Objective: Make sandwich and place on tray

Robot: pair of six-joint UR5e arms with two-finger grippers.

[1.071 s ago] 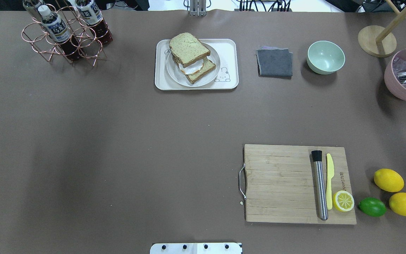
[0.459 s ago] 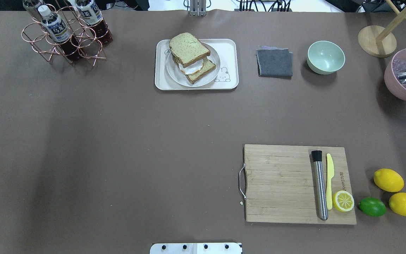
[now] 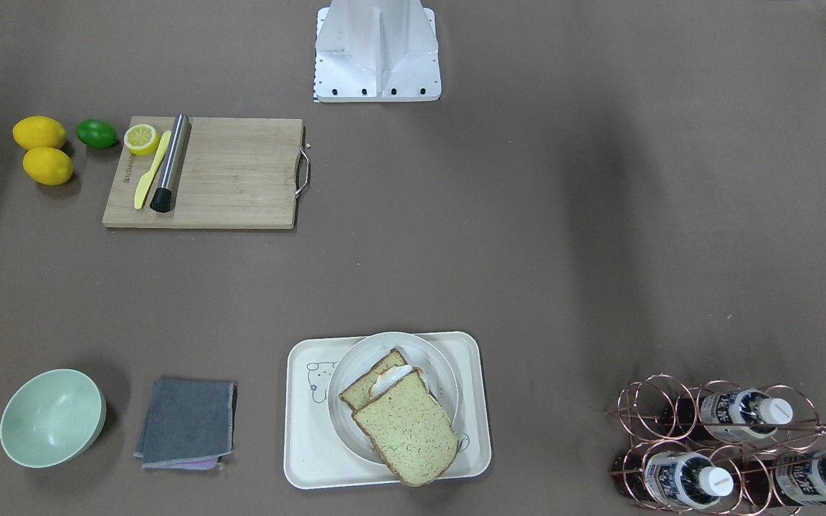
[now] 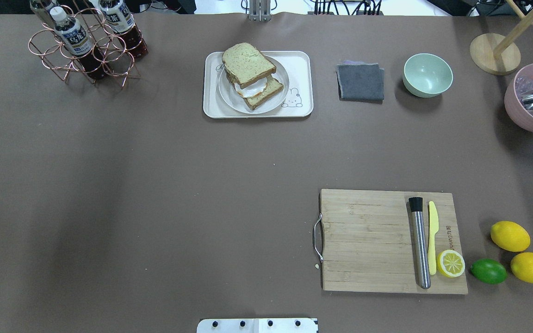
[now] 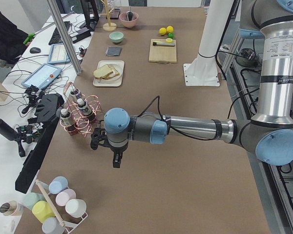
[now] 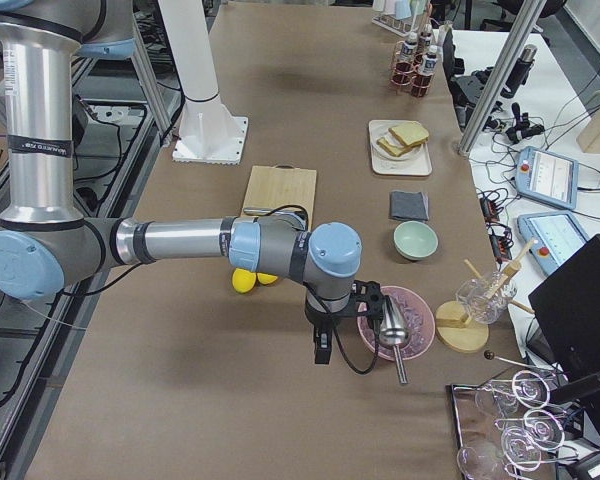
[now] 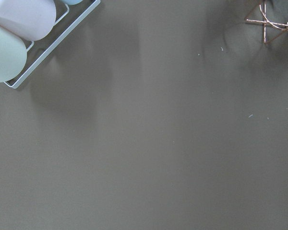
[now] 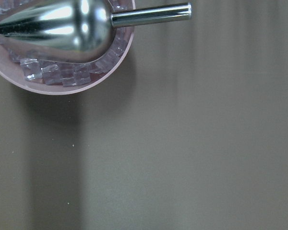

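The sandwich point(image 4: 250, 74), two brown-crusted speckled slices with a white egg between them, lies on a round white dish point(image 4: 229, 99). The dish stands on the cream tray point(image 4: 301, 62) at the far middle of the table. The top slice is shifted off the lower one and overhangs the dish in the front-facing view point(image 3: 402, 426). My left gripper point(image 5: 116, 161) hangs over bare table near the bottle rack, far from the tray. My right gripper point(image 6: 322, 350) hangs beside the pink bowl. Both show only in the side views, so I cannot tell whether they are open or shut.
A wooden cutting board point(image 4: 368, 240) carries a steel muddler, a yellow knife and a lemon half, with lemons and a lime beside it. A grey cloth point(image 4: 361, 82), a green bowl point(image 4: 427, 75), a pink ice bowl point(image 4: 532, 115) and a copper bottle rack point(image 4: 86, 51) stand along the far side.
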